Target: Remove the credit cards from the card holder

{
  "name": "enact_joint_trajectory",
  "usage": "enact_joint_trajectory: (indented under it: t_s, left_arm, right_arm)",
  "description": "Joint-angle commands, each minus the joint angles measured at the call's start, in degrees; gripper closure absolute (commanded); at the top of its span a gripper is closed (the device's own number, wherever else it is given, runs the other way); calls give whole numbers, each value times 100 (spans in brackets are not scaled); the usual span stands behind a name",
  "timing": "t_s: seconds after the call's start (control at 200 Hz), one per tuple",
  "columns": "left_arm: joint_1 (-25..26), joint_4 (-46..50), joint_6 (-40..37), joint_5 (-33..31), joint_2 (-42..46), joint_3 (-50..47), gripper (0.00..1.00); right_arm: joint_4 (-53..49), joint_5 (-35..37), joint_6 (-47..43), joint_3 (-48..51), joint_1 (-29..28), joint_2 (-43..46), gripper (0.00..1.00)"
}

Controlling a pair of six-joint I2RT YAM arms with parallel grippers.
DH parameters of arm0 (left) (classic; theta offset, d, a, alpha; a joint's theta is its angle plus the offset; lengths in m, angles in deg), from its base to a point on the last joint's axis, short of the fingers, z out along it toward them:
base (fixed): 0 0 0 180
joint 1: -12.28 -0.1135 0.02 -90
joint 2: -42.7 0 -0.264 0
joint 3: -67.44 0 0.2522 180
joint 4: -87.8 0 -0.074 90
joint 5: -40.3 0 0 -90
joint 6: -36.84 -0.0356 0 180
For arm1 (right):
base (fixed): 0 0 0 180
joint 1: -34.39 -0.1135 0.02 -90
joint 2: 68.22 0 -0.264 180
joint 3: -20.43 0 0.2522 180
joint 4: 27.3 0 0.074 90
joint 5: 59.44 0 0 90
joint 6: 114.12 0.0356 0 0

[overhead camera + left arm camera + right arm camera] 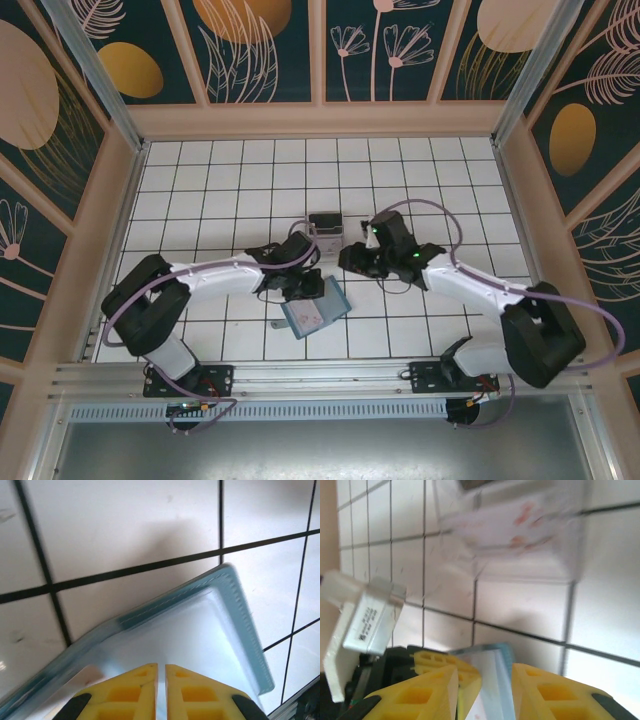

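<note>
The soft teal-blue bifold card holder [318, 310] lies open, pale inside up, near the middle of the white tiled table [200, 180], just nearer than a small clear plastic box [325, 228]. From above, the left gripper [300, 286] sits on its far left corner and the right gripper [352, 262] just beyond its far edge. The left wrist view adds yellow fingers [135, 695] closed to a hairline gap against the holder [240, 610], while the right wrist view shows fingers [545, 695] parted around nothing, with the holder beyond them a teal-edged pale sheet [495, 675], beside a white block [365, 625] whose label is too blurred to read.
</note>
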Motion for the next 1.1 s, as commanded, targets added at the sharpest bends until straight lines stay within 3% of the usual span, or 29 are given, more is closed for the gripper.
enact_joint_trajectory:
  t_s: [0.0, 0.16, 0.355, 0.701, 1.096]
  left_arm:
    - [176, -64, -114, 154, -347, 385, 86]
    - [307, -53, -149, 189, -692, 485, 85]
    - [306, 206, -2, -540, 150, 414, 85]
    - [283, 424, 723, -906, 1347, -718, 86]
    - [259, 190, 1303, -796, 1804, -1774, 88]
  right_arm:
    - [-845, 684, -143, -138, 110, 265, 66]
    - [-859, 520, -169, -260, 99, 333, 66]
    - [-819, 79, -307, -504, -145, 133, 66]
    - [-964, -954, -997, -1420, -992, -1281, 71]
    - [-820, -1614, -1364, -1623, -1279, -2504, 77]
